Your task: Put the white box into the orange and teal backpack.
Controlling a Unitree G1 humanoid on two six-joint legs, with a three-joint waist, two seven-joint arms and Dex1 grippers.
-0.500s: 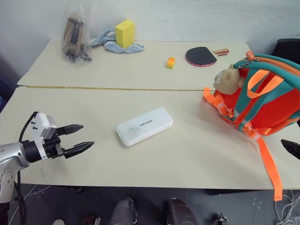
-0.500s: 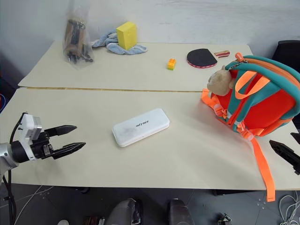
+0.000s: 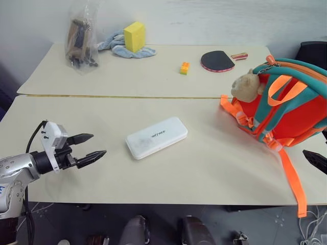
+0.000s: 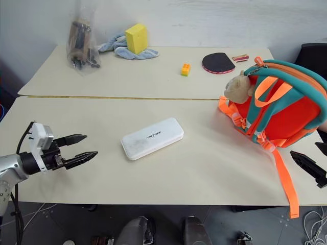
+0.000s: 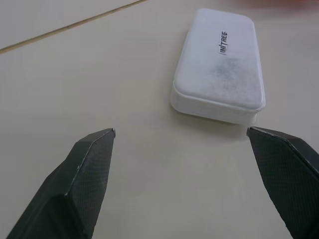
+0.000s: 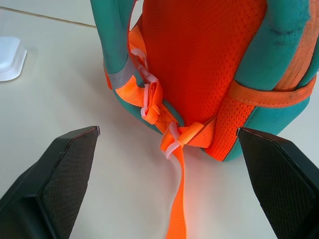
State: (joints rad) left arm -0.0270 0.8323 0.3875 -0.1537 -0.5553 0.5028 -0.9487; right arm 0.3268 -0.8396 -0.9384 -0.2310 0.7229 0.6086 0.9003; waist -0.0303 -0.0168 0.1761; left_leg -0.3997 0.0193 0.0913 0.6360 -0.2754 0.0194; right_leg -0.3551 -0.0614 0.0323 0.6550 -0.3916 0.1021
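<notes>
Head views — you see the white box [image 3: 157,137] lying flat at frame centre on the table [image 3: 204,168], untouched. The orange and teal backpack [image 3: 286,109] stands at the right edge. Your left gripper [image 3: 88,148] hovers at lower left, fingers apart.

Left wrist view — the box lies ahead, beyond the spread tips.

Right wrist view — right gripper [image 6: 169,132], fingers wide apart, faces the backpack's straps.
</notes>
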